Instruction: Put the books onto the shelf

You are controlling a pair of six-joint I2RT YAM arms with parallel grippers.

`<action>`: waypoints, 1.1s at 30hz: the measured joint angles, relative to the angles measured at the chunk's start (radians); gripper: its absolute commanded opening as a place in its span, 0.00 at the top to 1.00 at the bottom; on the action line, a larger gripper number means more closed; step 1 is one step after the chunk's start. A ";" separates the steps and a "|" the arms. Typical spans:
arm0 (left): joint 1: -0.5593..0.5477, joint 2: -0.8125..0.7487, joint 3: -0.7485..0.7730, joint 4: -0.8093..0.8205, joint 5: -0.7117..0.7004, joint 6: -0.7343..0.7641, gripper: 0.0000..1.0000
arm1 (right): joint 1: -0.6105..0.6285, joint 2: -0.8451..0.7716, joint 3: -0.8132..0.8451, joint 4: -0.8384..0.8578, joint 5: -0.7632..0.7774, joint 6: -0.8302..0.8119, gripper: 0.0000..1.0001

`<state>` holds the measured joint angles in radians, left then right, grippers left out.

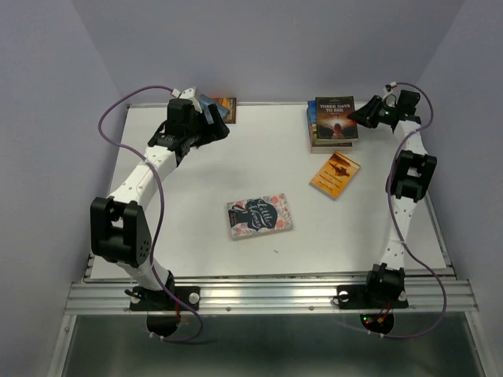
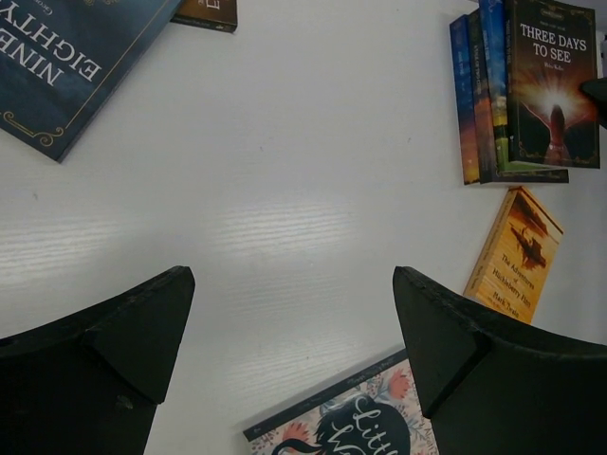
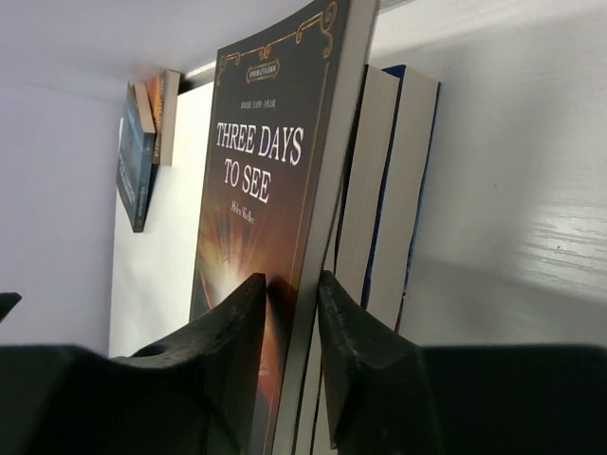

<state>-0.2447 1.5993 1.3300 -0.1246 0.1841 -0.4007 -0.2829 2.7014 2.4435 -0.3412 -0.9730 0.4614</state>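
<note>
Books lie about the white table (image 1: 196,188); no shelf shows in any view. A stack at the back right has "Three Days to See" (image 1: 336,116) (image 2: 553,81) (image 3: 256,190) on top of blue-spined books (image 3: 398,190). My right gripper (image 1: 363,116) (image 3: 292,284) straddles the top book's edge, jaws slightly parted with thin gaps. An orange book (image 1: 335,174) (image 2: 517,254) and a floral book (image 1: 259,215) (image 2: 351,427) lie flat mid-table. My left gripper (image 1: 212,122) (image 2: 294,322) hangs wide open and empty by a dark blue book (image 2: 66,57) and a brown one (image 1: 225,108).
Pale walls close in the table at the back and on both sides. A metal rail (image 1: 267,297) with both arm bases runs along the front edge. Purple cables (image 1: 118,110) loop off each arm.
</note>
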 measured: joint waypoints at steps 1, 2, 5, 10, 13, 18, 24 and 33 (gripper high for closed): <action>0.000 0.000 0.000 0.000 0.003 0.001 0.01 | 0.003 0.003 0.003 0.001 0.000 -0.002 0.55; 0.000 0.002 0.000 0.000 0.007 0.002 0.01 | 0.003 0.004 0.003 0.001 -0.002 -0.006 0.53; 0.000 0.003 0.000 0.000 0.015 0.004 0.01 | 0.008 0.004 0.003 0.003 0.008 -0.020 0.47; 0.000 0.004 0.000 0.000 0.026 0.004 0.01 | 0.018 0.004 0.003 0.004 0.037 -0.037 0.37; 0.000 0.007 0.000 0.001 0.031 0.004 0.01 | 0.027 0.003 -0.005 0.003 0.062 -0.055 0.20; 0.000 0.015 0.000 0.000 0.044 0.003 0.01 | 0.037 -0.020 -0.052 -0.025 0.156 -0.103 0.00; 0.000 0.018 0.000 0.004 0.052 0.003 0.01 | 0.037 -0.138 -0.119 -0.053 0.277 -0.145 0.00; 0.000 0.018 0.000 0.014 0.052 0.002 0.01 | 0.037 -0.312 -0.176 -0.043 0.504 -0.213 0.00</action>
<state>-0.2447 1.6169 1.3304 -0.1108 0.2359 -0.3985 -0.2455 2.3890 2.2673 -0.3843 -0.4694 0.2485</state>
